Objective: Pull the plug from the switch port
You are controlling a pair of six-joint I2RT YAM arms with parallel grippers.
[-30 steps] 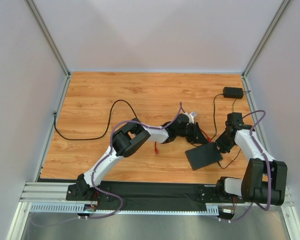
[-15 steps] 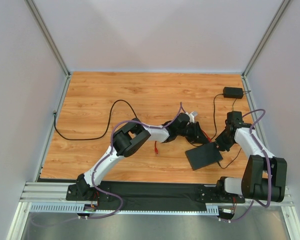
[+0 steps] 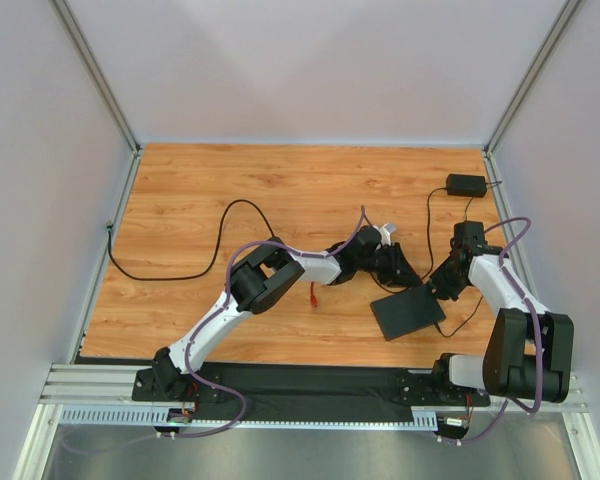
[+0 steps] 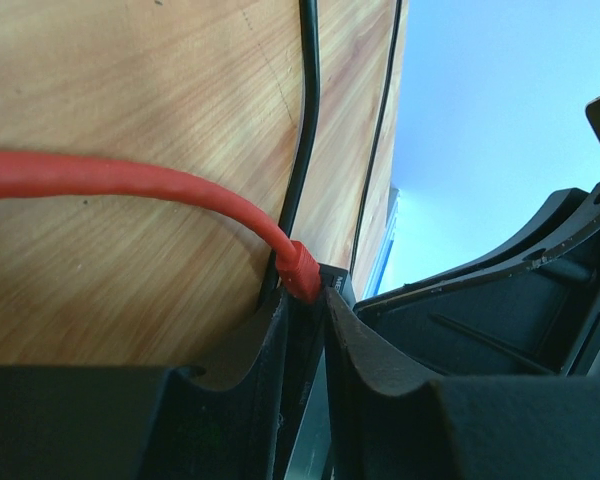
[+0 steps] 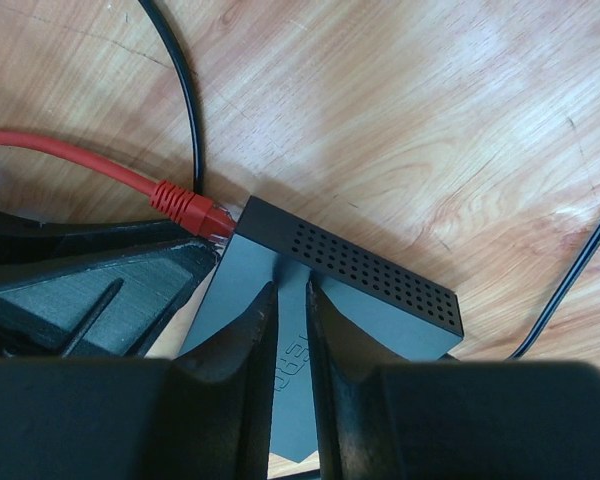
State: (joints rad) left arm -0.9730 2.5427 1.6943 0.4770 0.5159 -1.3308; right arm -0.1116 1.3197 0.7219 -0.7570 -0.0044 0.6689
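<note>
The thin black box [image 3: 408, 314] lies flat on the wood. A red plug [image 5: 192, 211] on a red cable [image 4: 130, 180] sits in the edge of the box at its corner, and the switch port itself is hidden behind it. In the left wrist view the plug [image 4: 301, 270] is just beyond the tips of my left gripper [image 4: 305, 292], which is slightly open. My right gripper [image 5: 290, 292] is over the box's top face [image 5: 242, 285], its fingers nearly together with nothing between them. From above, the left gripper [image 3: 404, 274] and right gripper [image 3: 441, 288] meet at the box's far edge.
A small black adapter brick [image 3: 466, 185] sits at the back right, its thin lead running down past the box. A long black cable [image 3: 220, 215] loops across the left half of the table. The red cable's loose end [image 3: 312, 294] lies by the left forearm. Frame posts edge the table.
The right gripper's fingers have drawn closer together over the box top. Both arms have barely shifted, and the box and plug lie where they were.
</note>
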